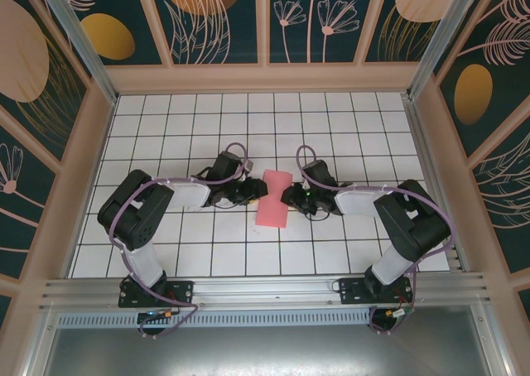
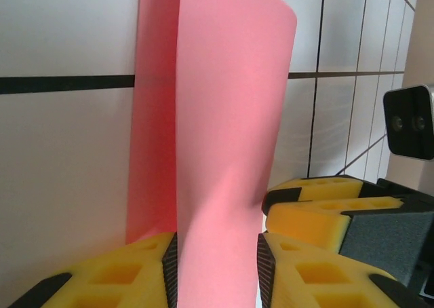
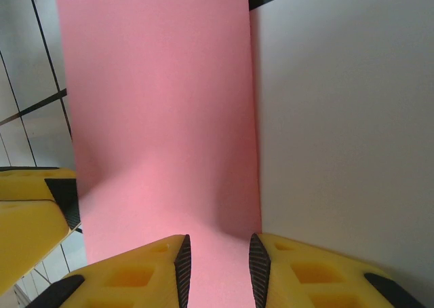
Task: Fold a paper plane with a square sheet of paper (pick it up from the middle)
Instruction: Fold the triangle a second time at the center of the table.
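Note:
The pink-red square sheet of paper lies mid-table as an upright rectangle about one tile wide, seemingly doubled over. My left gripper is at its left edge and my right gripper at its right edge. In the left wrist view a flap of the paper curls up and runs between the spread jaws of the left gripper, which stands open. Seen from the right wrist, the paper lies flat under the right gripper, open as well. No paper plane shape is visible.
Both arms reach inward over the white grid table, their fingers nearly meeting across the paper. The right gripper's yellow fingers sit close beside the left one. Patterned walls and a metal rail bound the table.

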